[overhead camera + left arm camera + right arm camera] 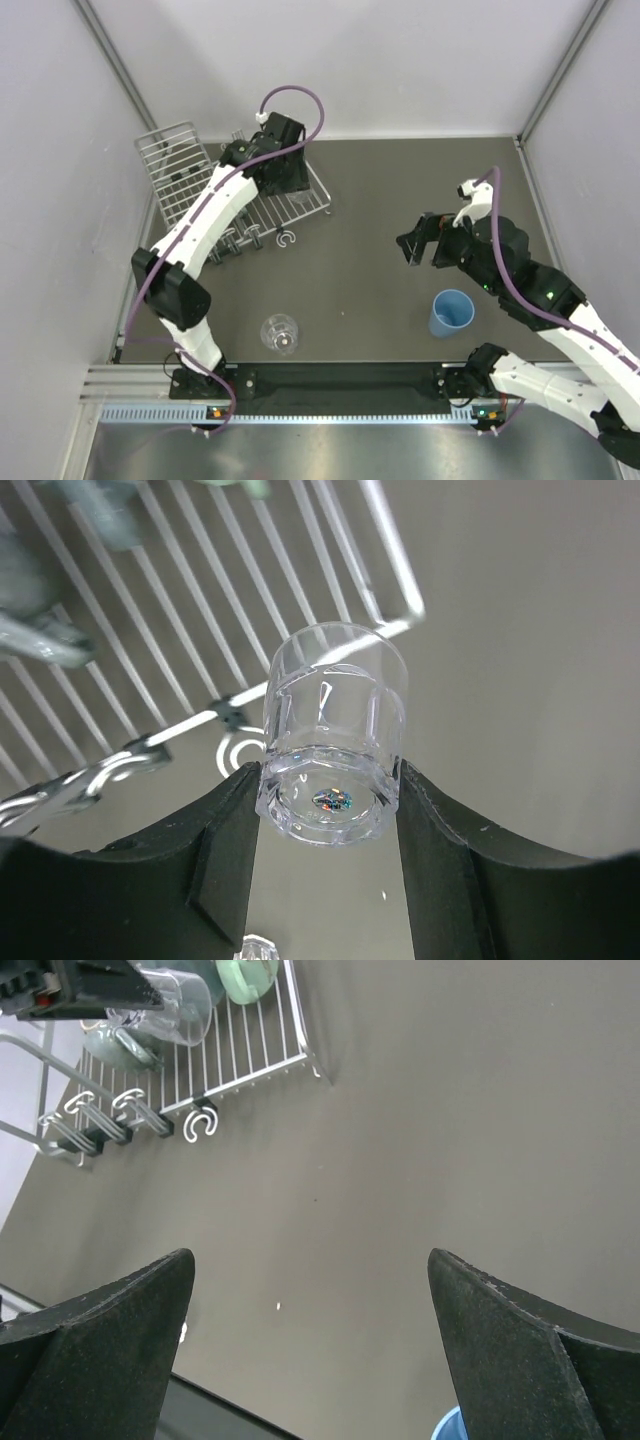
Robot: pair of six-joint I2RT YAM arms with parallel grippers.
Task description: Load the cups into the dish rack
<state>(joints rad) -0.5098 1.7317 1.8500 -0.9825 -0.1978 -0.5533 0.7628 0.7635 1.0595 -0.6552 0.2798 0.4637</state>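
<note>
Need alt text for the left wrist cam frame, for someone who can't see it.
A small clear glass, its base toward the camera, is gripped by the left gripper between two black fingers. Behind it lies the corner of a silver wire dish rack, with grey table to the right.

left arm [215,215] stretched forward, left end effector [327,785] gripping — right end effector [310,1256] open

No text, label, brand or number can be read in any view. The nearest thing to a mark is a small iridescent speck inside the base of the glass [333,730], too small to make out as lettering.
</note>
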